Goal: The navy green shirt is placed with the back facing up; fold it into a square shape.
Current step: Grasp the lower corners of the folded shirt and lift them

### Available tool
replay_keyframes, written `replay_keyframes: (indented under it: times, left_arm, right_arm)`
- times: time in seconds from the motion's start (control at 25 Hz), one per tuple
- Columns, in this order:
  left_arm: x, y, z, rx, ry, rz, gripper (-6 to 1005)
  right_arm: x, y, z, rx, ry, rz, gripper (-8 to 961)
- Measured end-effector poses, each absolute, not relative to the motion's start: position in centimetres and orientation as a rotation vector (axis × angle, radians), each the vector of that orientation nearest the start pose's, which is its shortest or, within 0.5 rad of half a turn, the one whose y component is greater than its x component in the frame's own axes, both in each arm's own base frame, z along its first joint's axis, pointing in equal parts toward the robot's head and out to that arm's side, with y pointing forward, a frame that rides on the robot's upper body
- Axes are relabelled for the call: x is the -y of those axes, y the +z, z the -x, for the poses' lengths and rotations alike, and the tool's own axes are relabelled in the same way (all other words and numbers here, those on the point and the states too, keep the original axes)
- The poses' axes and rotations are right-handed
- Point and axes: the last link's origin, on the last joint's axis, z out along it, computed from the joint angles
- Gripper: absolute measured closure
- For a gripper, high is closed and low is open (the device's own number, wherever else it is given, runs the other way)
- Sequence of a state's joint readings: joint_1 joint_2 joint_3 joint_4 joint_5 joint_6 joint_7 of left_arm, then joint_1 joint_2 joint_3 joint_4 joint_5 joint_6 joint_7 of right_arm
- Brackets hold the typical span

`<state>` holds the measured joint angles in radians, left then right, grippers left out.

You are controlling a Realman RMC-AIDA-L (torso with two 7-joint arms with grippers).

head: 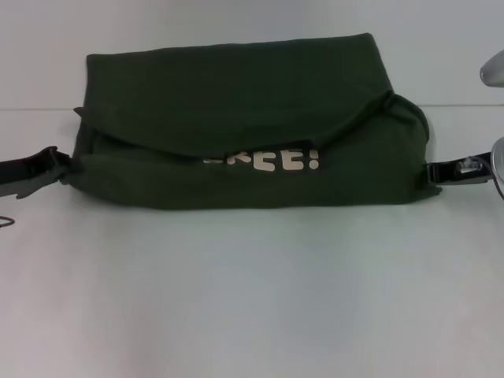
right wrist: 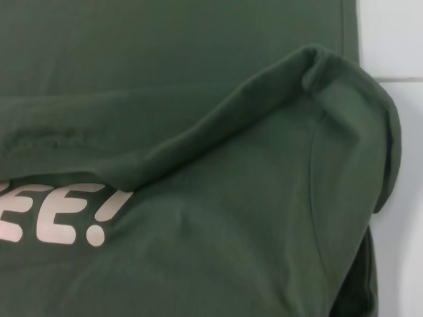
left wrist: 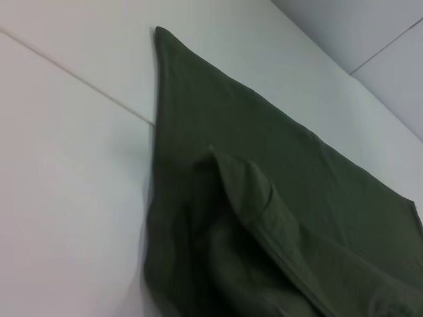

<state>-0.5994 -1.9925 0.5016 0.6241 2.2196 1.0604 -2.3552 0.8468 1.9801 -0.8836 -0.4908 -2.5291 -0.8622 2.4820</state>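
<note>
Shirt point(head: 236, 102) lies across the middle of the white table point(head: 252, 307), dark green, already reduced to a wide band rather than spread flat. We note that it carries pale lettering point(head: 264, 160) ending in an exclamation mark, part hidden under a fold, so the printed face shows along the near side.

Left gripper point(head: 57, 165) sits at the shirt's left end, held a little above the table, touching the cloth edge. Right gripper point(head: 435, 172) sits at the right end likewise touching the cloth. We cannot tell from the head view whether either has its fingers closed on fabric, and neither wrist view shows the fingers at all.

Left wrist view shows a bunched ridge of cloth rising from the flat layer, with one corner running out to a point. Right wrist view shows a rolled fold lying over the lettering and a loose, puffed end at the shirt's right side.

Our judgement on progress: the lengthwise folding is largely done but untidy; the near fold is uneven and both ends bulge. What is left, as far as we can see, is to flatten the layers and bring the ends across so the band becomes a square.
</note>
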Motion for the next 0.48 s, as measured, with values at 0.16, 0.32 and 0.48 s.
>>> replay_keyframes:
  times: [0.16,0.32,0.48]
  left_arm:
    - [-39.3,6.2,33.5,1.732,-0.639,1.749,985]
    - [-38.9,6.6,33.4,1.725,-0.617,1.795,985]
    - [-38.1,7.5,33.4,1.713,-0.575,1.853,985]
  right_arm:
    - [-44.6,1.0,-27.5,-1.397,0.018,2.064,923]
    - [-44.0,1.9,-27.3,-1.425,0.028,2.099,923]
    - [-42.6,3.5,-27.4,-1.46,0.059,2.124,923]
